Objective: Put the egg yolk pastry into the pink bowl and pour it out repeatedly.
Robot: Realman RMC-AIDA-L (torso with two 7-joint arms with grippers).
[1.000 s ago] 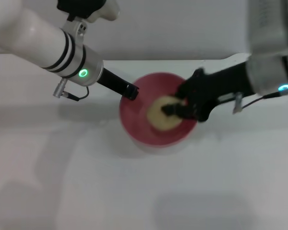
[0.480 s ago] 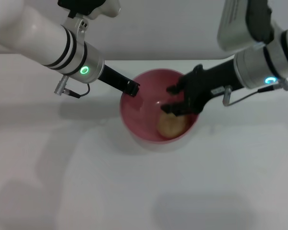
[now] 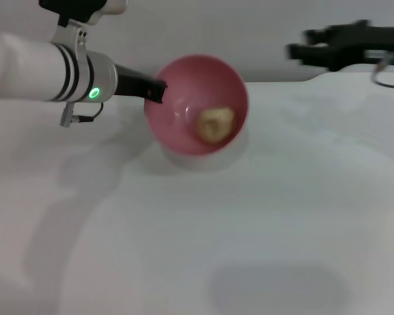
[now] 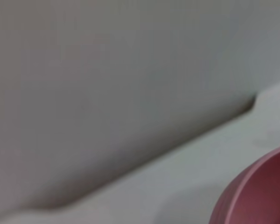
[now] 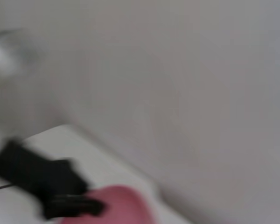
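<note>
The pink bowl (image 3: pixel 184 82) is held up off the white table and tilted, so its inside faces the head camera. My left gripper (image 3: pixel 156 90) is shut on the bowl's left rim. The egg yolk pastry (image 3: pixel 215 123), a small tan ball, lies against the bowl's lower inner wall. My right gripper (image 3: pixel 310 47) hangs open and empty at the far right, well away from the bowl. The left wrist view catches only an edge of the pink bowl (image 4: pixel 259 196). In the right wrist view the pink bowl (image 5: pixel 121 205) shows beside my left gripper (image 5: pixel 72 203).
The white table (image 3: pixel 249 223) stretches in front of the bowl, with the bowl's shadow just beneath it. A grey wall runs behind the table's far edge.
The right gripper let the pastry drop into the bowl and drew back up and to the right. The left gripper raised the bowl and tipped it; the pastry slid inside.
</note>
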